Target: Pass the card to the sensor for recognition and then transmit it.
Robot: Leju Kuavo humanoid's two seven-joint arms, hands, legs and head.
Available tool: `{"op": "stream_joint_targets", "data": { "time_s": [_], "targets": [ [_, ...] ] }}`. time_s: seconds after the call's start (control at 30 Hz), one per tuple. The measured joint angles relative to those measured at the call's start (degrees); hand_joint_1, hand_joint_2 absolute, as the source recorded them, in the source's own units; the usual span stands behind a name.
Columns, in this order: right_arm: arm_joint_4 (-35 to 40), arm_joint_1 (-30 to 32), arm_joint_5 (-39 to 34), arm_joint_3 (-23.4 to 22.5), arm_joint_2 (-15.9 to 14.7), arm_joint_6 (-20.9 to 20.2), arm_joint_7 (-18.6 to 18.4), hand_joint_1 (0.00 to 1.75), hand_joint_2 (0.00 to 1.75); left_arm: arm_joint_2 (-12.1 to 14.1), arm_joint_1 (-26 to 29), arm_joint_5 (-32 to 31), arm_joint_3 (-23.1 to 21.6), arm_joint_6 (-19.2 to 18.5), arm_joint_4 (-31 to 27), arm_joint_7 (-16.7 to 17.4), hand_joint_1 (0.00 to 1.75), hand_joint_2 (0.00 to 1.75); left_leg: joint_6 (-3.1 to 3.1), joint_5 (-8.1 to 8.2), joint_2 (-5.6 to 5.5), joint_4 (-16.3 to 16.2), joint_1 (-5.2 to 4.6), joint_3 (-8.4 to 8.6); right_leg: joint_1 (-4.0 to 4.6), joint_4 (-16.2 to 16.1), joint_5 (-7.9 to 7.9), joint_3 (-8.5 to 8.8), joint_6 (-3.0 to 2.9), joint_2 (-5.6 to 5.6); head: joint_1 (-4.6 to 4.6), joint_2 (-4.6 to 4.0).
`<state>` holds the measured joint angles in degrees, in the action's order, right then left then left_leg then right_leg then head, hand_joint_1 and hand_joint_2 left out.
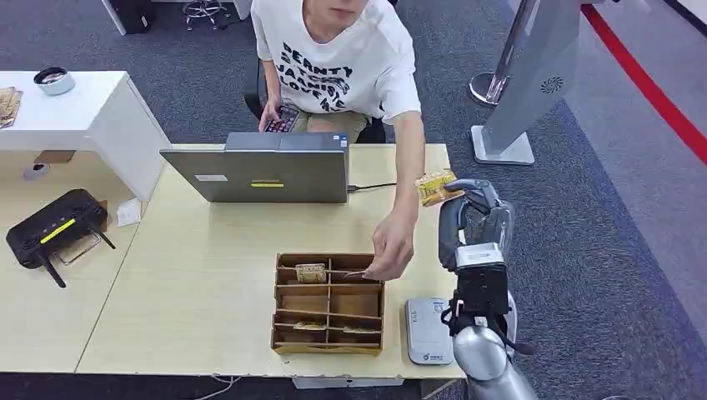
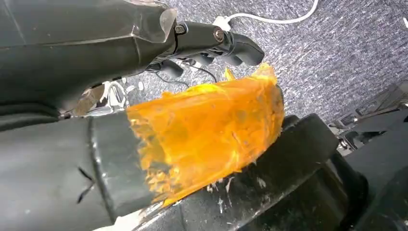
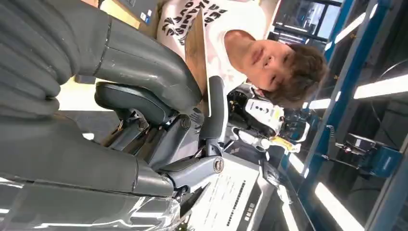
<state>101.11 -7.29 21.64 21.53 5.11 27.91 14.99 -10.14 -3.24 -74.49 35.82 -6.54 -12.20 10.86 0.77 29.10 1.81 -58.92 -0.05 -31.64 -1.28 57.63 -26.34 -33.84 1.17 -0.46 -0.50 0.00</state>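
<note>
My right hand (image 1: 477, 200) is raised over the table's right edge and pinches a yellowish patterned card (image 1: 435, 187) by one end. In the right wrist view the card (image 3: 196, 45) stands edge-on between the thumb and a finger of that hand (image 3: 144, 96). A white-grey card sensor (image 1: 427, 332) lies flat on the table below the raised arm, near the front edge. My left hand (image 2: 192, 120), its thumb wrapped in orange tape, hangs over the grey carpet and holds nothing.
A wooden card box (image 1: 328, 343) with several slots stands left of the sensor. A seated person's hand (image 1: 392, 250) reaches over its far right corner. Behind are a grey laptop (image 1: 258, 171) and its cable; a black router (image 1: 52, 227) sits far left.
</note>
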Motion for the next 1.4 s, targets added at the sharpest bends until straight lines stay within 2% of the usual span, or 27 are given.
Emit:
{"op": "stream_joint_targets", "data": {
  "time_s": [0.47,0.83,1.1,1.4],
  "targets": [
    [1.14,2.59,2.08,-1.47,0.00,0.92,0.88,1.75,1.75,0.00,0.03,0.44,0.59,0.13,0.00,-0.07,0.00,0.00,0.00,0.00,-0.01,0.00,0.00,0.00,0.00,0.00,-0.01,-0.01,0.00,-0.01,0.00,0.00],
    [4.20,10.90,14.83,-2.93,-0.81,4.70,1.12,1.75,1.75,0.00,0.11,2.05,2.95,0.83,0.00,0.00,0.00,0.00,-0.01,0.03,-0.01,0.00,0.00,-0.01,0.00,-0.02,-0.03,0.00,0.02,-0.01,0.00,0.00],
    [4.26,16.02,24.55,-2.93,-2.75,6.95,-1.82,1.75,1.75,0.00,0.13,2.69,4.79,1.22,0.00,0.42,0.00,0.00,-0.01,0.02,-0.01,0.00,0.00,0.00,0.00,-0.02,-0.03,0.00,0.02,0.00,0.00,0.00],
    [4.04,18.03,36.62,-2.80,-5.86,7.98,-5.84,1.75,1.75,-0.02,0.12,2.75,6.25,1.29,0.00,0.46,0.00,0.00,-0.01,0.03,0.00,0.00,0.00,-0.01,0.00,-0.02,-0.03,0.01,0.02,0.00,-0.02,0.00]
  ]
}}
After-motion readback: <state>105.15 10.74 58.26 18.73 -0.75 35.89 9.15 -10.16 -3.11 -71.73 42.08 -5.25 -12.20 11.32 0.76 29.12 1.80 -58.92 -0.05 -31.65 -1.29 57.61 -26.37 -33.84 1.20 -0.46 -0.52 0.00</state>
